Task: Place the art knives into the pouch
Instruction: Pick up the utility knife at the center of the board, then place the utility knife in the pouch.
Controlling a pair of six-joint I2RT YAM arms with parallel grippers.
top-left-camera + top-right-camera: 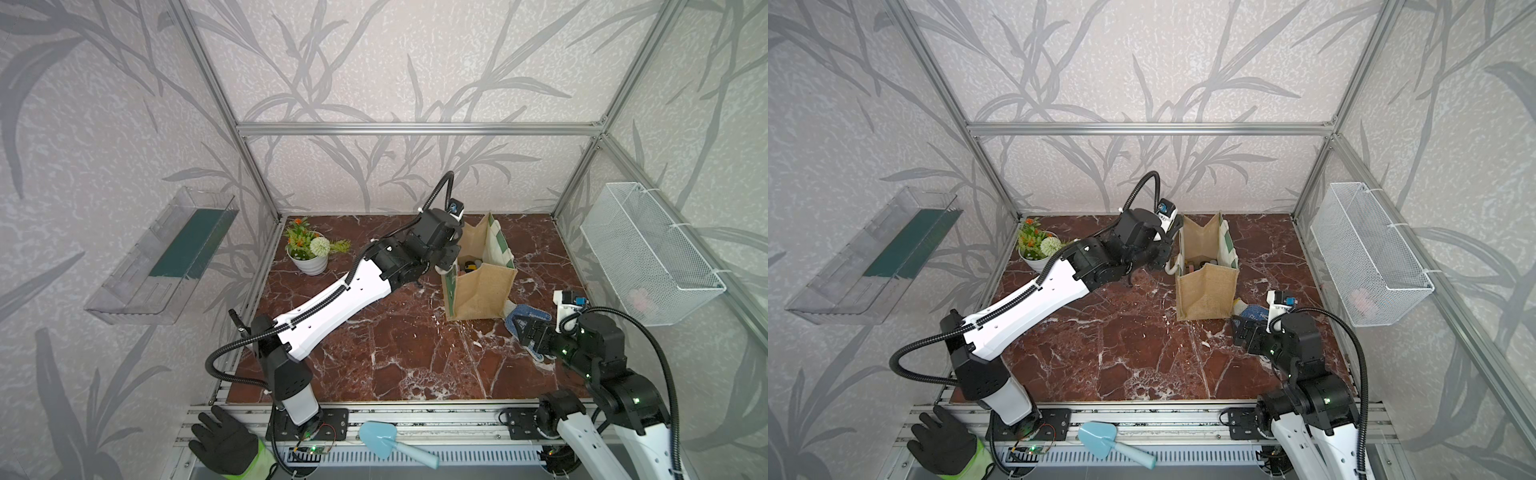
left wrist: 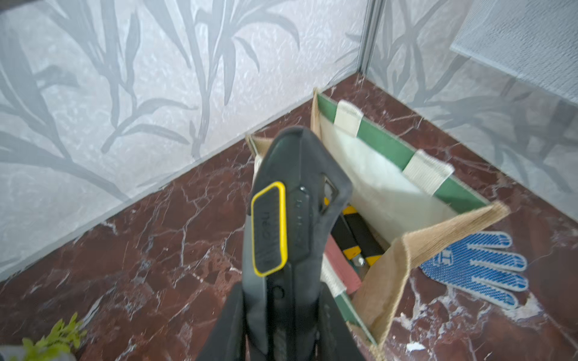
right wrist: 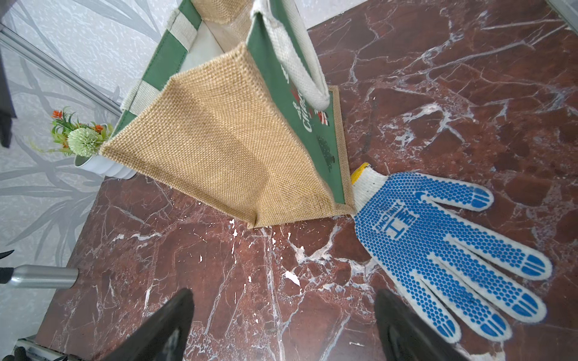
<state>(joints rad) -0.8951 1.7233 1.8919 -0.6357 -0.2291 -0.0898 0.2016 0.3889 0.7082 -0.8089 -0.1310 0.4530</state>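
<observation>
Holding the knife (image 2: 281, 218) by one end, the left end effector (image 2: 278, 325) is closed narrowly on the black handle, with one finger on each flat side. The rest of the body sticks out forward from the fingers. The knife has a stiff black body with a yellow-framed slider, and no blade shows. I judge it light, rigid and a little smooth, so a grip across the flat sides seems the safe one. As it is held at one end, it could swing in the fingers if it touches the cloth.

The pouch (image 1: 482, 291) stands upright and open on the surface (image 1: 395, 353). In both top views the left end effector is just at its rim, on the side toward the left arm. In the left wrist view the knife's front end lies across that rim; whether it is fully over the opening I cannot tell. The pouch is soft, so its wall may fold if pushed.

The right end effector (image 3: 283, 293) is wide open and empty above the surface, beside a glove (image 3: 438, 250) and near the pouch without touching it.
</observation>
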